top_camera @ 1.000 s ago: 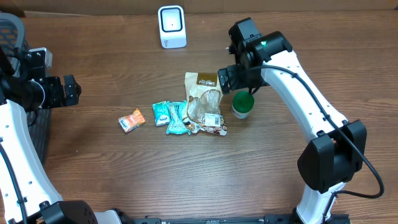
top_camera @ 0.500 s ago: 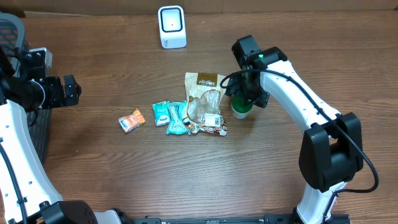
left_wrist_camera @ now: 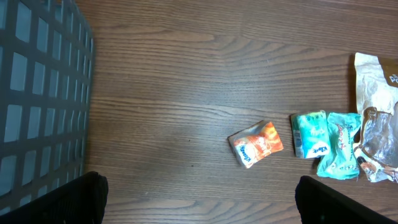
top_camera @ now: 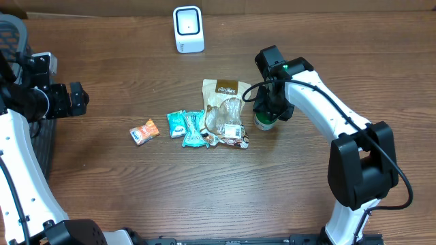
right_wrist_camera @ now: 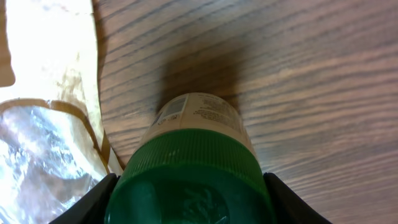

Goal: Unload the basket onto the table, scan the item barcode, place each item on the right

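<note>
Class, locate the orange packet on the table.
In the overhead view the orange packet lies left of centre, just left of the teal packets, not touching them.

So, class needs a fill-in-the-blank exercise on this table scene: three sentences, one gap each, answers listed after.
1. The right hand hangs over the white plastic bottle, its fingers on either side of the bottle's ribbed ___ cap.
2. Between the small orange foil packet and the brown-and-clear snack bag lie ___ teal plastic packets.
3. The left hand is open, off to the side, and holds ___.

Missing words: green; two; nothing.
</note>
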Robot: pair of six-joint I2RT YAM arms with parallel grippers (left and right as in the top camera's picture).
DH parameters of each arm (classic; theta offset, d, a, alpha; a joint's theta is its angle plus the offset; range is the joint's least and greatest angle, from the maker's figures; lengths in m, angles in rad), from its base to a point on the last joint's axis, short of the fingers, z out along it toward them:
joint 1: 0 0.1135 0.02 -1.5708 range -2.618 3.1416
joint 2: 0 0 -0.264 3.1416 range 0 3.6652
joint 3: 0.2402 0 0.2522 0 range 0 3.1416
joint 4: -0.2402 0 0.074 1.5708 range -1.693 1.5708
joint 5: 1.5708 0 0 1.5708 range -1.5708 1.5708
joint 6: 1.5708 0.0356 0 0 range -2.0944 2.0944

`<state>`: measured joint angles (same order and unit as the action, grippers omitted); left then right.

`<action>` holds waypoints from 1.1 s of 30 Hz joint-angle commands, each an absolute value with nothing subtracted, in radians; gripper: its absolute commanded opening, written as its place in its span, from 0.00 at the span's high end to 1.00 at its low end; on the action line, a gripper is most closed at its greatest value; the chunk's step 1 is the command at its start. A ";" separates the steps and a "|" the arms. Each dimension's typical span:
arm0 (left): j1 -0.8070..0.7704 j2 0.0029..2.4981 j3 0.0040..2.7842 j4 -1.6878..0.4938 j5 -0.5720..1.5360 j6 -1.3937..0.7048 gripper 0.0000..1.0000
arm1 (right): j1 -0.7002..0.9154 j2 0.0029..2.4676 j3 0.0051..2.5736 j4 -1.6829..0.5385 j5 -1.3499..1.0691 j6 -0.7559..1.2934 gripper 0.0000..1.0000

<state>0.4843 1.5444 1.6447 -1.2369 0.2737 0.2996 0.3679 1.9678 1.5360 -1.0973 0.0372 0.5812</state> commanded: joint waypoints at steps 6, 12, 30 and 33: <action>0.484 1.516 1.667 -1.237 0.286 0.326 0.00 | 0.363 1.923 1.703 -1.175 0.043 -0.069 0.64; 0.484 1.516 1.667 -1.237 0.286 0.326 0.00 | 0.363 1.920 1.703 -1.250 0.041 -0.459 0.68; 0.484 1.516 1.667 -1.237 0.286 0.326 0.00 | 0.360 1.954 1.676 -1.240 -0.159 -1.132 0.60; 0.484 1.516 1.667 -1.237 0.286 0.326 0.00 | 0.352 1.959 1.649 -1.217 -0.159 -1.161 0.60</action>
<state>0.4843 1.5444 1.6447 -1.2373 0.2741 0.2996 0.3660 1.9625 1.6722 -1.2324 -0.1333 -1.0779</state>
